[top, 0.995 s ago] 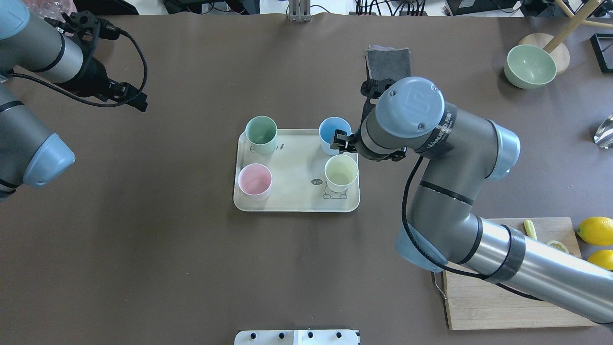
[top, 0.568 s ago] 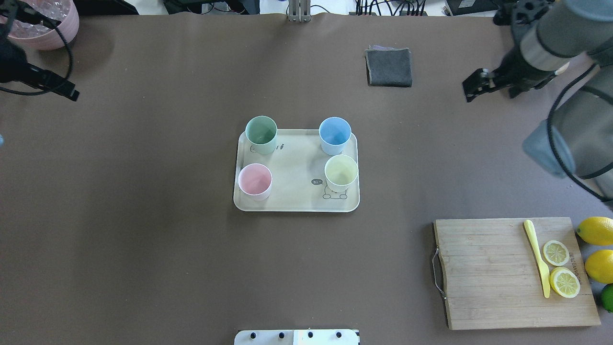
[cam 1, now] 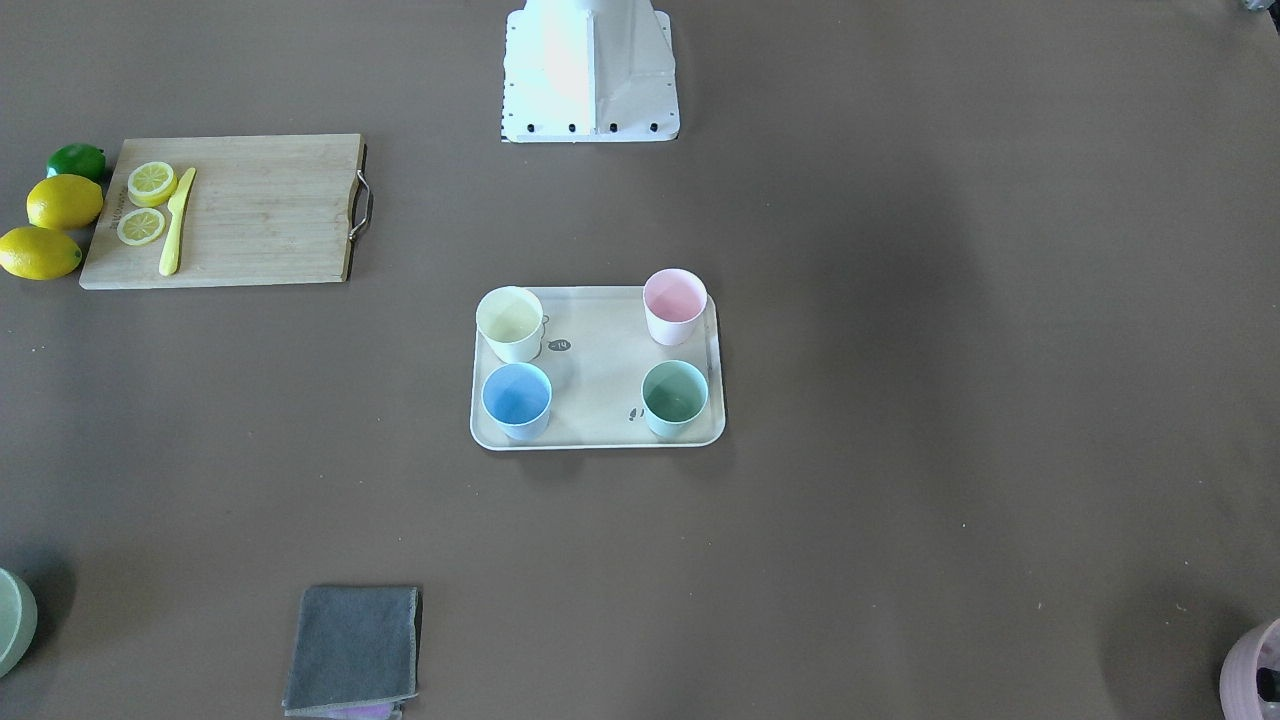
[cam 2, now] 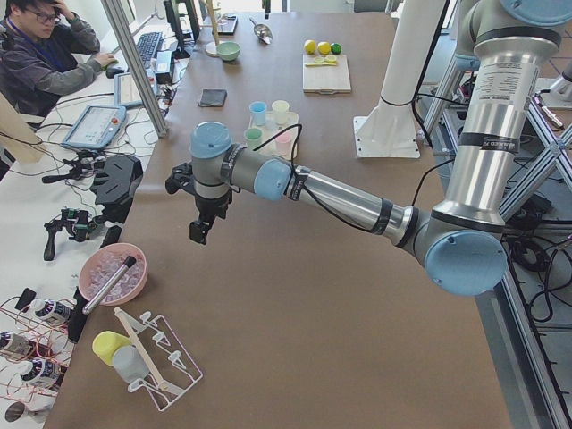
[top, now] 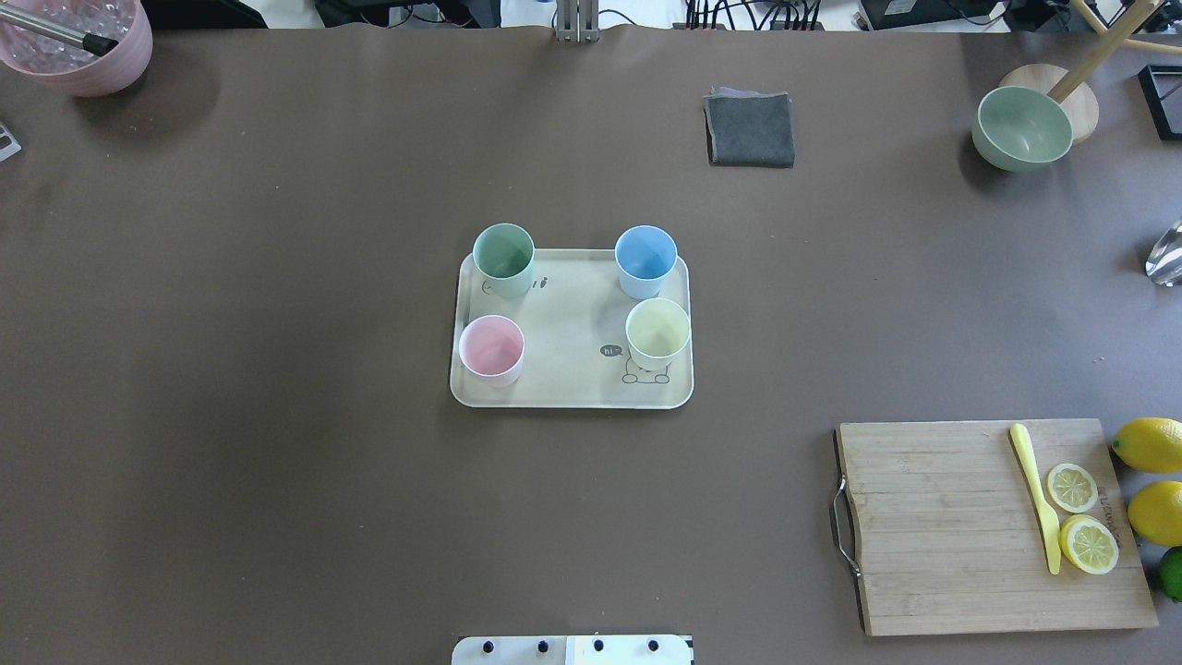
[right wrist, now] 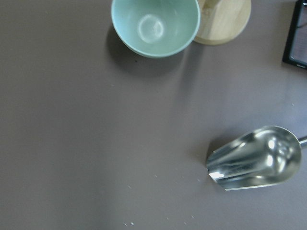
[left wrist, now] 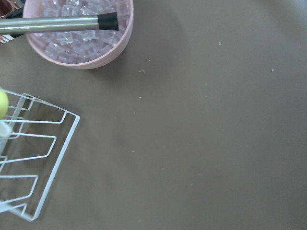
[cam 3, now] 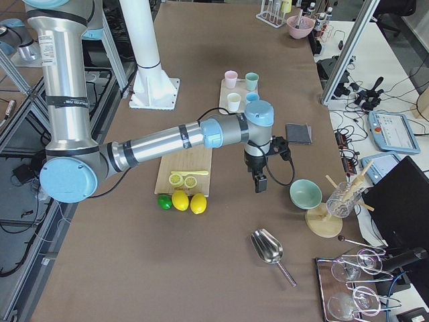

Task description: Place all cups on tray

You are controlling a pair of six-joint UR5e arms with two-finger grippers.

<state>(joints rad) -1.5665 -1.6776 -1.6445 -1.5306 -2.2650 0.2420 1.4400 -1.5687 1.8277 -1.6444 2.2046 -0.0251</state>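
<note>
Green cup [top: 503,251], blue cup [top: 645,251], pink cup [top: 491,344], yellow cup [top: 657,328] upright on tray [top: 572,323], one per corner for stability; task looks done. Left fingers [cam 2: 198,231], right fingers [cam 3: 260,182] hang over surface [top: 277,416] ends, clear of tray; spread or pressed together, cannot tell.

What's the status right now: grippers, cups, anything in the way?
Left gripper and right gripper away from the tray, open or shut unclear. Green cup, blue cup, pink cup, yellow cup all upright on it. Nothing blocking.

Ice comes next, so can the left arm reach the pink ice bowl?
Likely yes: the left gripper hangs near the pink bowl, bare table between; a metal handle lies across its rim.
</note>
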